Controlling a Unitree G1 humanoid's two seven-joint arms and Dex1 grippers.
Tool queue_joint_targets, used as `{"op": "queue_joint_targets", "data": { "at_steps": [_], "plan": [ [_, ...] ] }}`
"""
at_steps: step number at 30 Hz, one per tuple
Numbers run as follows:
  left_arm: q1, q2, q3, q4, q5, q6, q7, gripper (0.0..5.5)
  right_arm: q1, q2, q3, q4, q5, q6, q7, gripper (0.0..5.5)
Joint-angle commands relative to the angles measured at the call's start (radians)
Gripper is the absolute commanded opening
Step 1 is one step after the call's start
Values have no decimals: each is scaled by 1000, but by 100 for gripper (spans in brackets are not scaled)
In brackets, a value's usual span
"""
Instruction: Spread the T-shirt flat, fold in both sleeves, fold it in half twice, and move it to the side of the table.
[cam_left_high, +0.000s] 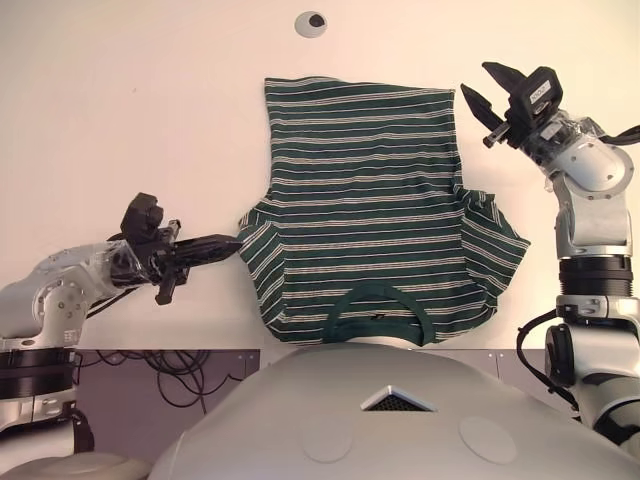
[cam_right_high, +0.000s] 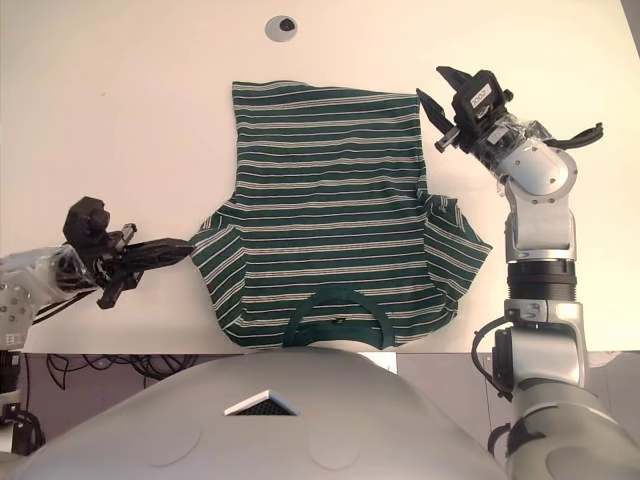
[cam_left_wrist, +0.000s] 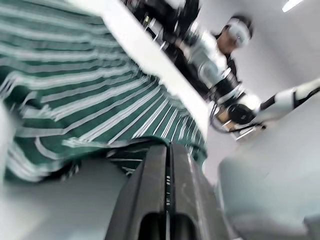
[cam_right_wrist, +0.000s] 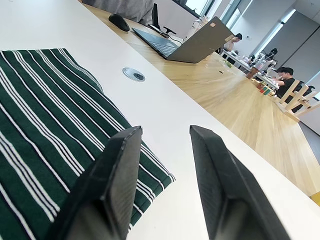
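Note:
The dark green T-shirt (cam_left_high: 365, 200) with white stripes lies spread on the white table (cam_left_high: 120, 120), its collar (cam_left_high: 378, 300) at the near edge and its hem far away. My left gripper (cam_left_high: 236, 243) hovers at the left sleeve (cam_left_high: 260, 250). It is shut, and its tips (cam_left_wrist: 167, 146) meet the sleeve's hem. My right gripper (cam_left_high: 474, 77) hovers open just off the shirt's far right corner (cam_right_wrist: 150, 175), with nothing between its fingers (cam_right_wrist: 120, 165). The right sleeve (cam_left_high: 495, 245) lies a little bunched.
A round cable grommet (cam_left_high: 311, 24) sits in the table beyond the hem. Bare tabletop stretches to the left and to the far right. A laptop (cam_right_wrist: 190, 42) and a mouse (cam_right_wrist: 119, 21) rest on the wooden table behind. Cables (cam_left_high: 170, 375) hang under the near edge.

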Motion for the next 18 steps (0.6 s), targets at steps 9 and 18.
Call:
{"op": "queue_joint_targets", "data": {
  "at_steps": [9,18],
  "plan": [
    [-65,-141,-216,2,262,-230,71,1,154,-47,-89,-153,100,63,27,177],
    [-69,-215,-314,59,396,-341,133,1,578,-240,-380,-469,477,524,256,177]
  ]
}}
